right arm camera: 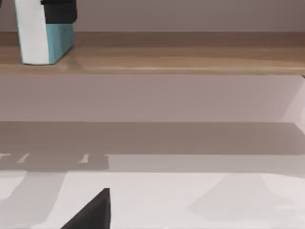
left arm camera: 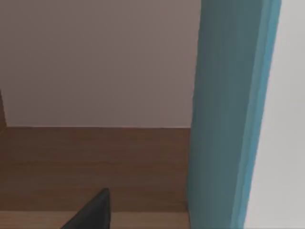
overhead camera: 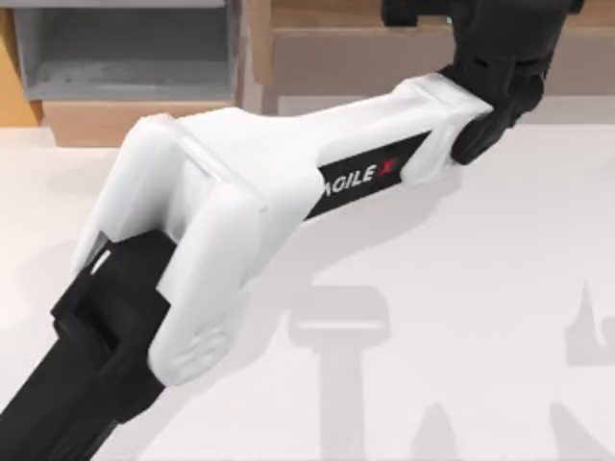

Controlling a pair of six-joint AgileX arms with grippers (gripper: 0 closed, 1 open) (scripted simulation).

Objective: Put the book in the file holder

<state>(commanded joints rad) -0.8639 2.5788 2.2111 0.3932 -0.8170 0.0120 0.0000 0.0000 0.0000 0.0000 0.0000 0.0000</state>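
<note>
One arm is at work: the left arm stretches across the table [overhead camera: 461, 288] to its far edge, and the left gripper [right arm camera: 59, 9] is at the side of the book [right arm camera: 45, 38], partway up. The book stands upright beside the hand, its bottom edge resting on the long wooden shelf [right arm camera: 167, 57]. In the left wrist view the teal cover runs close alongside the hand. Whether the hand has pinched the book or merely straddles it, I cannot tell.

The file holder [overhead camera: 125, 48] lies well apart from the hand, off toward the top view's left along the same back edge, with its grey compartment open. The right arm is idle, low over the table and facing the shelf, well away from the book.

The step in hand looks like securing the book for the carry. To do it well, the grip should sit near the middle of the book's side, so the book hangs straight instead of swinging. It should rise straight up off the shelf before any sideways travel. Keeping it upright on the way should let it slip down into the holder, which looks much wider than the book.
</note>
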